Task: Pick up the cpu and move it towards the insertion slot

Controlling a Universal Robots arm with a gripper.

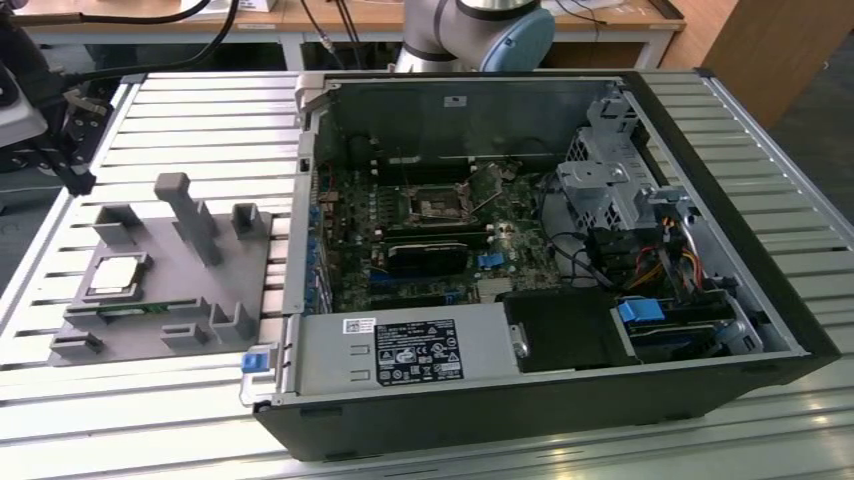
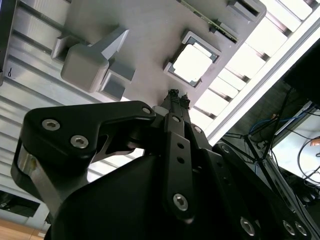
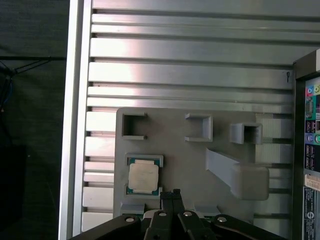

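The cpu (image 3: 143,176) lies flat in a square recess of the grey fixture (image 3: 180,155), silvery top up; it also appears in the second wrist view (image 2: 192,63) and in the exterior view (image 1: 118,272). The pincer (image 3: 170,192) hangs above the fixture with its tips well above the cpu's recess and not touching the chip. It is closed, fingertips pressed together with nothing between them, as the second wrist view (image 2: 177,94) also shows. The fixture stands on the slatted desk (image 1: 200,110), at the exterior view's left of the open computer case (image 1: 534,400). A green circuit strip (image 1: 134,308) lies in the fixture near the cpu. The insertion slot (image 1: 438,207) sits on the motherboard (image 1: 400,250) inside the case, well apart from the cpu.
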